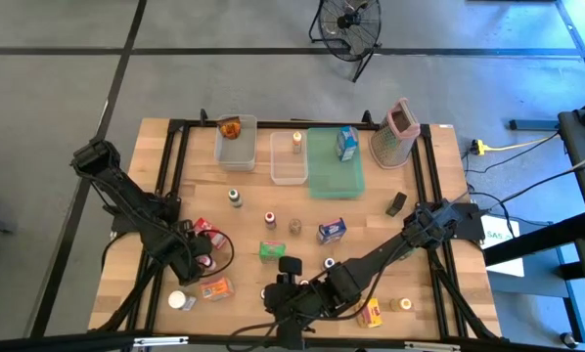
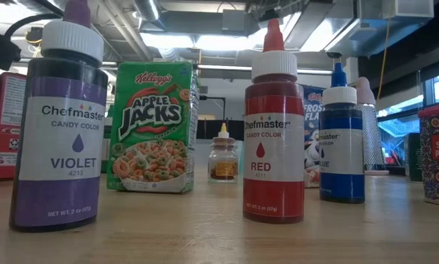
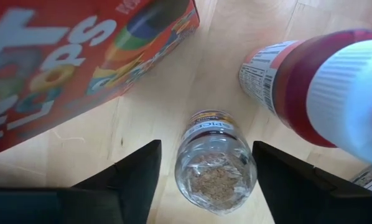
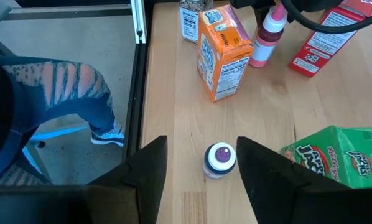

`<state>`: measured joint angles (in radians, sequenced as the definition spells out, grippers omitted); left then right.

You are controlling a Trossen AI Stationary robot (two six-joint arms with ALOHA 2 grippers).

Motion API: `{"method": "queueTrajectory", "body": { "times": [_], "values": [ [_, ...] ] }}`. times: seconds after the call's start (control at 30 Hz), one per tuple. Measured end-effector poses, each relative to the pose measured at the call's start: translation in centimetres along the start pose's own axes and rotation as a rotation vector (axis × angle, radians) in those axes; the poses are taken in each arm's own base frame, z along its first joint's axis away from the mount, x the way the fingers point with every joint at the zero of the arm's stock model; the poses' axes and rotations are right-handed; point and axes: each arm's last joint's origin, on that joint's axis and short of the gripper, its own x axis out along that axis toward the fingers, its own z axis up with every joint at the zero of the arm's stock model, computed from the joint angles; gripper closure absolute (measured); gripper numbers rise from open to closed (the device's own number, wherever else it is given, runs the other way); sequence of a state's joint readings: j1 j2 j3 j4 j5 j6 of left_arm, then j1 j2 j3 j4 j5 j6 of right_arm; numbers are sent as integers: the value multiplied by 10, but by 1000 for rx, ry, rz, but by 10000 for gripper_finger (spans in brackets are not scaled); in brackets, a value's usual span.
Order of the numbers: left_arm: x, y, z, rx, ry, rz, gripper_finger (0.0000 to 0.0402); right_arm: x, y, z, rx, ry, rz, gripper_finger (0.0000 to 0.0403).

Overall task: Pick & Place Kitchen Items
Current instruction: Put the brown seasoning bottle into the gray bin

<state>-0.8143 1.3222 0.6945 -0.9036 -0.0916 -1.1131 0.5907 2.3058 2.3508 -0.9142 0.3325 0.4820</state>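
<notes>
We see the left gripper [image 3: 201,180] low at the table's front-left, fingers apart, straddling a small clear spice jar [image 3: 214,163] without visibly touching it; red Froot Loops box [image 3: 80,56] and a red bottle with white cap [image 3: 323,87] sit just beside it. Right gripper [image 4: 201,165] is at front centre, fingers apart high above the violet-capped bottle [image 4: 220,158], not clamped; orange box [image 4: 223,50] and green Apple Jacks box [image 4: 341,155] are near. Further back: left clear bin [image 1: 236,142] holds an orange-brown item [image 1: 232,127], middle clear bin [image 1: 288,158] holds a small jar [image 1: 296,141], green tray [image 1: 334,171] holds a blue carton [image 1: 346,144]. Metal grater [image 1: 397,132] stands beside the tray. Remaining items are scattered on the wooden table [image 1: 449,196].
</notes>
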Motion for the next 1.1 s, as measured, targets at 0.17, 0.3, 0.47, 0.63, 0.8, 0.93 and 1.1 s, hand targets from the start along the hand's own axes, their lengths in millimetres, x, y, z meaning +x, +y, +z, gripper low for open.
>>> {"method": "queueTrajectory", "body": {
  "times": [0.17, 0.3, 0.47, 0.63, 0.8, 0.93, 1.1],
  "values": [
    [0, 0, 0, 1, 2, 1, 197, 0, -1, 0, 1, 0, -1, 208],
    [0, 0, 0, 1, 9, -1, 221, 0, -1, 0, 1, 0, -1, 208],
    [0, 0, 0, 1, 10, 0, 222, 0, -1, 0, 1, 0, -1, 208],
    [-2, -1, -1, 21, 16, -1, 220, 0, -1, 0, 1, 0, -1, 208],
    [-9, -5, -3, 45, 48, -8, 223, 0, -1, 0, 2, -1, -1, 208],
    [-15, -6, -5, 56, 78, 8, 223, 0, -1, 1, 2, -2, 0, 208],
    [-29, -9, -6, 74, 96, 18, 223, 0, -1, 1, 2, -1, 3, 208]
  ]
}}
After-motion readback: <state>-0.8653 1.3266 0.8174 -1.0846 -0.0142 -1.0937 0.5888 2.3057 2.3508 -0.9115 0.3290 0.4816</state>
